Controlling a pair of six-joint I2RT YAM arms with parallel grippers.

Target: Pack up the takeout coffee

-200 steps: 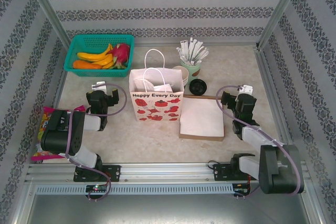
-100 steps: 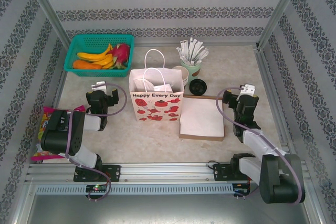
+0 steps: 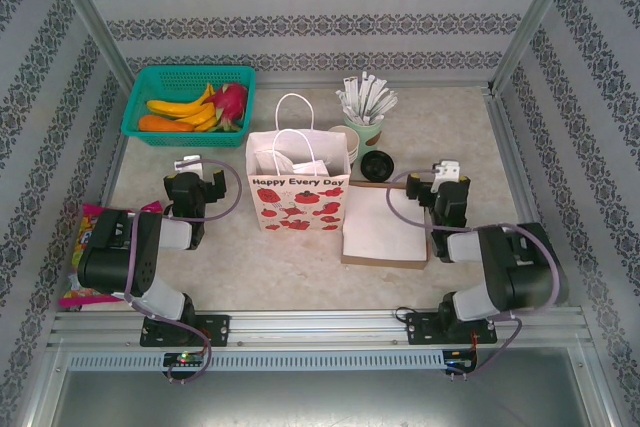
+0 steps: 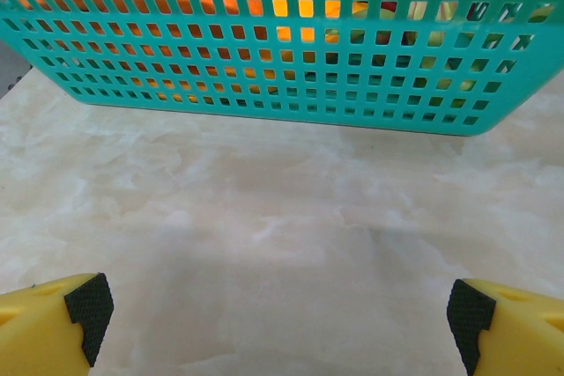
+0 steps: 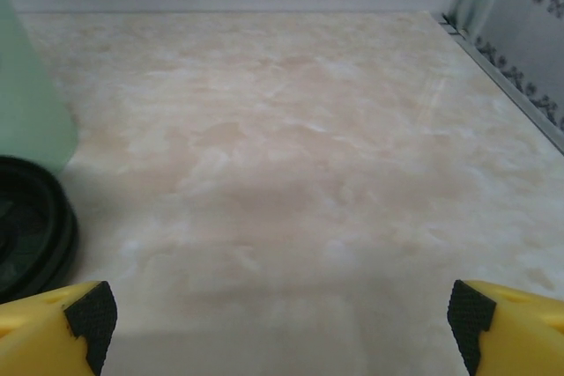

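Overhead, paper bag (image 3: 297, 192) pictured at frame centre, black cup (image 3: 377, 165) lids near its upper right, left gripper (image 4: 282, 319) and right gripper (image 5: 282, 319) both spread wide.

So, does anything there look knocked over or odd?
No, the black thing right of the paper bag is just loose cup lids lying on the table. No spill shows.

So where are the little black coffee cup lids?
In the top view the black lids sit just right of the paper bag, between the cup of white sticks and the white paper stack.
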